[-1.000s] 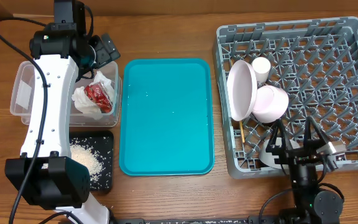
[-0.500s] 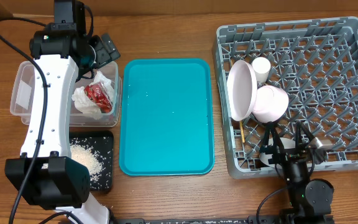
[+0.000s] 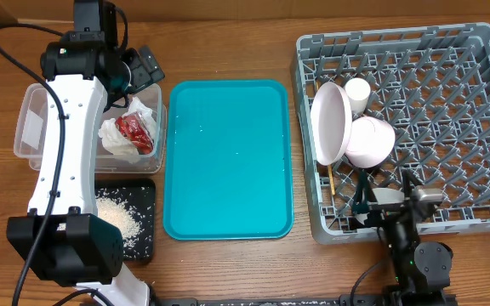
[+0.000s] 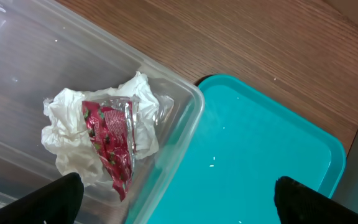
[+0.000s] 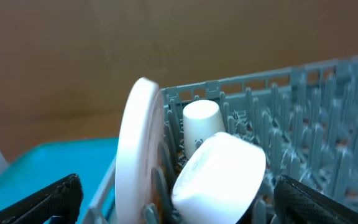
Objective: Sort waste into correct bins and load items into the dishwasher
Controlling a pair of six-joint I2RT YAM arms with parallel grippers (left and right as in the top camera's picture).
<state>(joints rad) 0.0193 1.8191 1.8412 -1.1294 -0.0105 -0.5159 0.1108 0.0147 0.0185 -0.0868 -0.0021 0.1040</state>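
Note:
The crumpled napkin (image 3: 119, 143) and red wrapper (image 3: 134, 129) lie in the clear tub (image 3: 31, 127). Crumbs (image 3: 116, 217) sit in the black tray (image 3: 143, 242). My left gripper (image 3: 139, 70) hovers open over the tub's right rim (image 4: 185, 124), with nothing between its fingers; below it are the napkin (image 4: 67, 115) and wrapper (image 4: 110, 140). In the grey dish rack (image 3: 449, 85) stand the plate (image 3: 330, 123), cup (image 3: 357, 92) and bowl (image 3: 371, 140), and a chopstick end (image 3: 332, 181) pokes out below. My right gripper (image 3: 390, 202) is open at the rack's front edge, facing the plate (image 5: 138, 149), cup (image 5: 201, 121) and bowl (image 5: 219, 171).
A teal serving tray (image 3: 228, 157) lies between the bins and the rack, with a few tiny specks on it (image 4: 260, 155). The rack's upright pegs (image 5: 316, 112) fill its right side. Bare wooden tabletop (image 3: 228, 42) runs along the back.
The right gripper has come down at the rack's front edge. The left arm has not moved.

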